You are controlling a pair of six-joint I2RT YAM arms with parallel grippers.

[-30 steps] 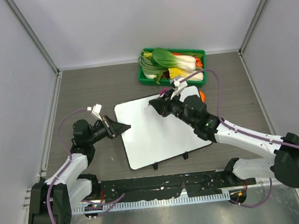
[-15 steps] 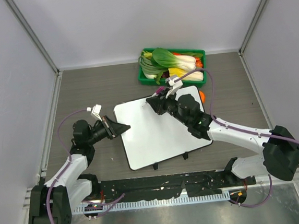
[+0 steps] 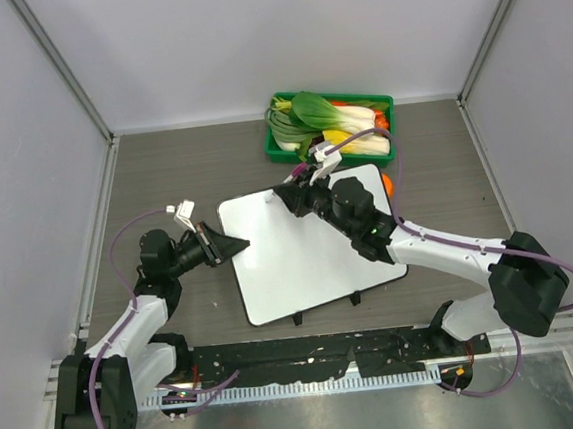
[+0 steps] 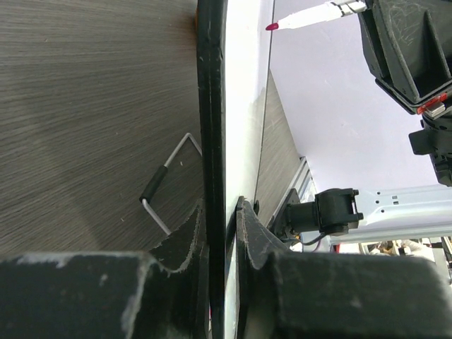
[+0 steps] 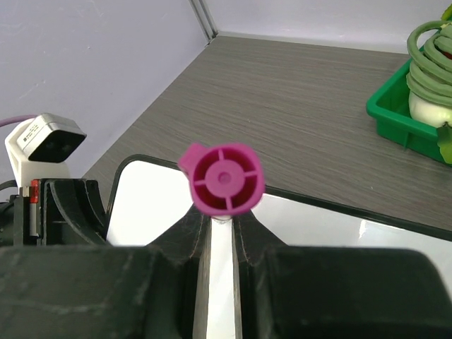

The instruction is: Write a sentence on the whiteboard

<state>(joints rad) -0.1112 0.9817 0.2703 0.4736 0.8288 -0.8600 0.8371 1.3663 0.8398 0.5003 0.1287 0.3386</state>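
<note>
Right tool (image 3: 289, 196) shifted left; green bin (image 3: 273, 153) holds vegetables (image 3: 333, 116).

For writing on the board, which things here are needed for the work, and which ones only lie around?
Belong to the job:
- whiteboard, its edge clamped by the left gripper
- magenta marker, held in the right gripper

Just lying about:
- green tray of vegetables, behind the board
- small orange object at the board's right edge, partly hidden
</note>
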